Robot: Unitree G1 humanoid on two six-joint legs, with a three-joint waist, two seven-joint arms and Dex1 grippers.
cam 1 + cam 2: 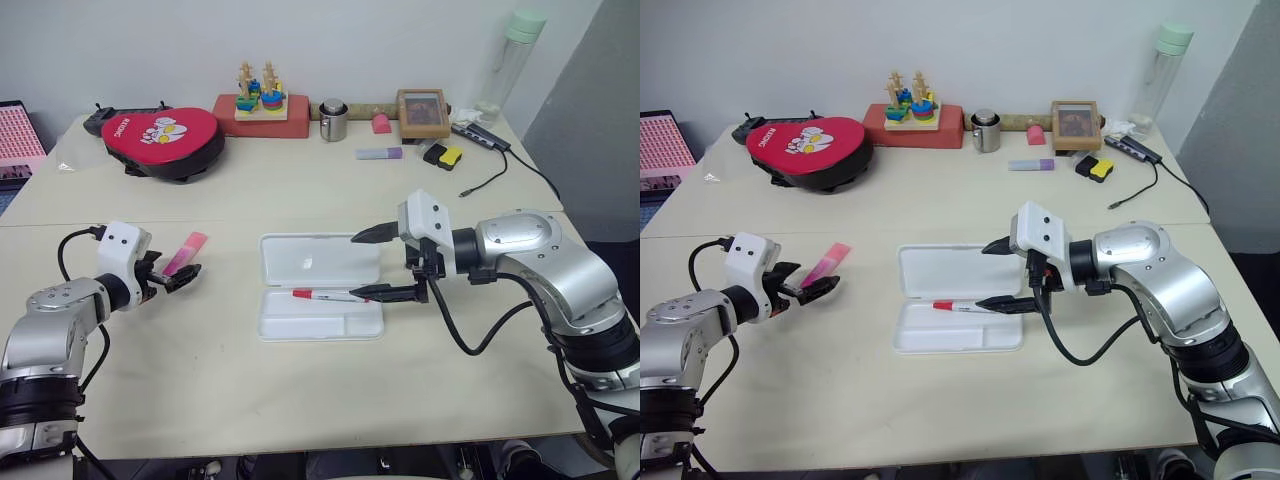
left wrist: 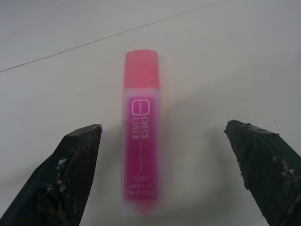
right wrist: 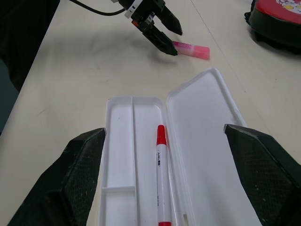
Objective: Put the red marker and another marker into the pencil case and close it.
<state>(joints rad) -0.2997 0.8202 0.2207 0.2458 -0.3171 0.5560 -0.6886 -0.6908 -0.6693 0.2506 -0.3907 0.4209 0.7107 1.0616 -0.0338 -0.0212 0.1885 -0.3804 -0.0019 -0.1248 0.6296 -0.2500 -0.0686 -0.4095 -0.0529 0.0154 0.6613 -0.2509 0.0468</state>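
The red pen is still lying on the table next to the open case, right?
No. The red pen already lies inside the open case, in its tray; the right wrist view shows it there.

Glossy white plastic pencil case [image 1: 320,318], matt table [image 1: 300,400]

A lab or office test bench: a plain cream table [image 1: 300,400] against a bare white wall, its far edge, well beyond both grippers, lined with assorted props: stacking toy [image 1: 258,92], steel cup [image 1: 333,120], USB hub [image 1: 480,136], water bottle [image 1: 510,60].
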